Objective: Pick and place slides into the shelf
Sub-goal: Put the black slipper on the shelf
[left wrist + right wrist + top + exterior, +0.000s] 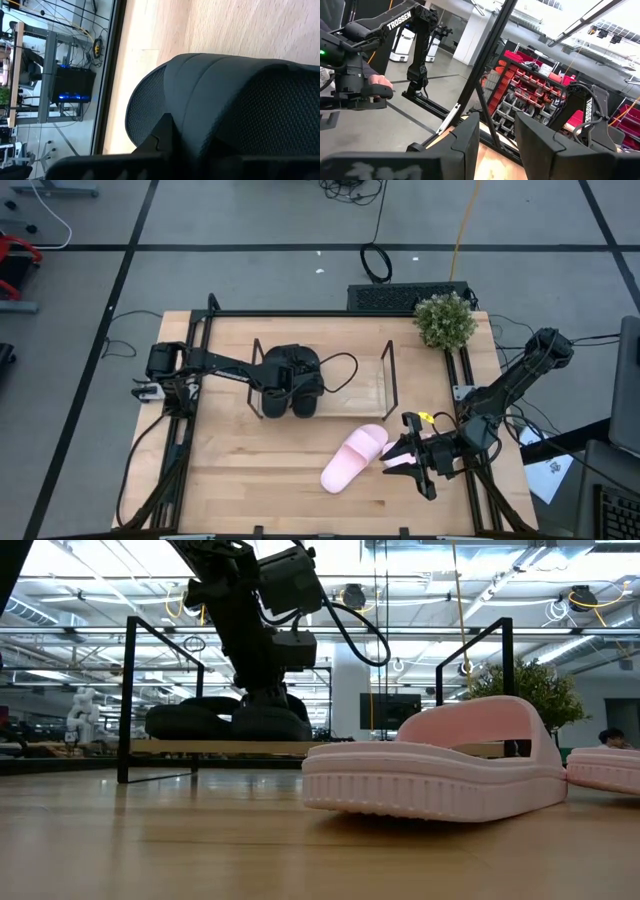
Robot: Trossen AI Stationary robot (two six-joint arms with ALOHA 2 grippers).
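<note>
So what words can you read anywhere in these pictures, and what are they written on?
"TROSSEN": white letters on a dark robot arm in the room beyond the table, seen in the right wrist view.
White letters also run down another dark arm in that view, again "TROSSEN".
Paper lying beside the table in the high view has print, too small to read.
No words show on the slides or the shelf.
</note>
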